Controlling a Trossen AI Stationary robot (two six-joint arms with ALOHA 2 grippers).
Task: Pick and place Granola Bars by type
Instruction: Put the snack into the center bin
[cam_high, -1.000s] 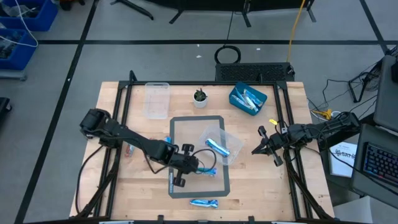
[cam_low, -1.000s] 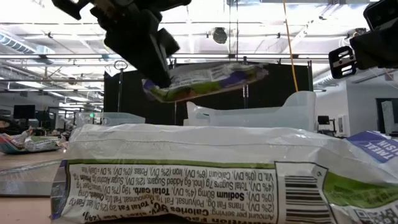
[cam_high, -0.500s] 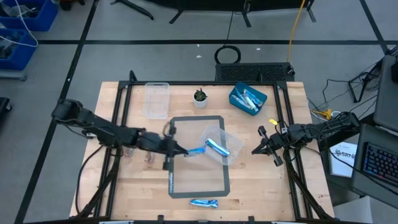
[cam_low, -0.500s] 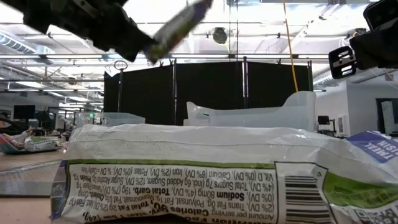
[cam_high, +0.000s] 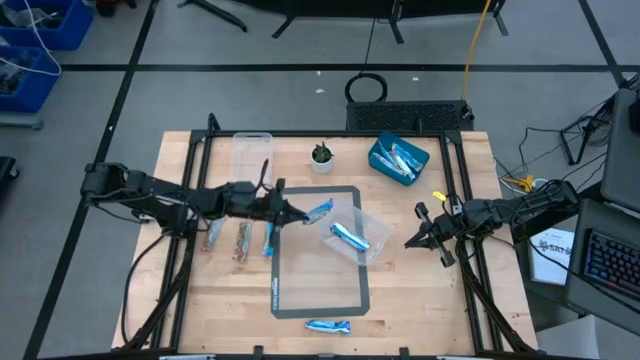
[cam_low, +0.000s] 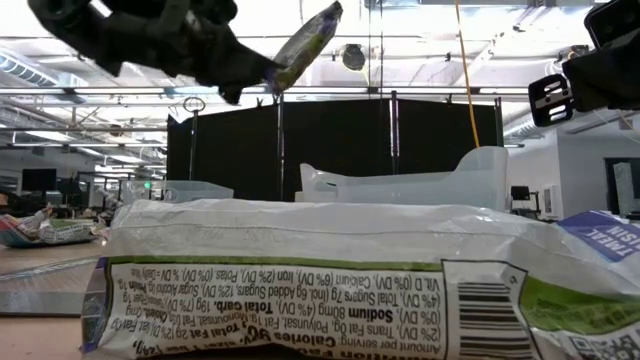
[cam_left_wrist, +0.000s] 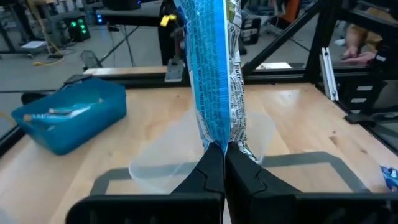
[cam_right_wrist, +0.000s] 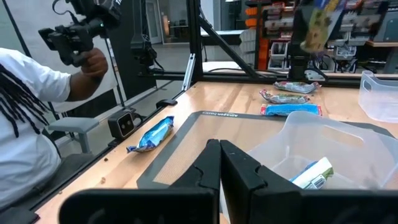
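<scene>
- At the bottom centre of the high view, nearest to the lower edge of the wooden table (cam_high: 420, 310), one blue foil-wrapped granola bar (cam_high: 327, 326) lay alone, just below the grey-framed mat (cam_high: 318, 290).
- In the low view the same near bar (cam_low: 330, 285) filled the lower part of the frame, with its printed white back turned to the camera.
- At the centre left of the high view, three more bars (cam_high: 240, 240) lay side by side on the wood, just left of the mat: one pinkish, one brownish and one blue.
- The left gripper (cam_high: 292, 214) was above the upper left part of the mat, clenched on one end of a blue and white granola bar (cam_high: 319, 210).
- In the left wrist view this held bar (cam_left_wrist: 216, 74) stood almost upright out of the closed fingers (cam_left_wrist: 245, 177).
- A clear plastic tub (cam_high: 362, 222) sat on the right part of the mat, with one blue bar (cam_high: 349, 237) inside it.
- The right gripper (cam_high: 413, 241) waited at the centre right of the high view, near the table's right edge, closed and holding nothing.
- At the upper left of the table stood a second clear tub (cam_high: 251, 160).
- Farther up, a small pot with a green plant (cam_high: 321, 156) was in the upper middle.
- A blue square bin (cam_high: 397, 160) with several bars in it stood at the upper right.
- In the right wrist view, a person in a white shirt (cam_right_wrist: 25, 130) was at the left of the frame.
</scene>
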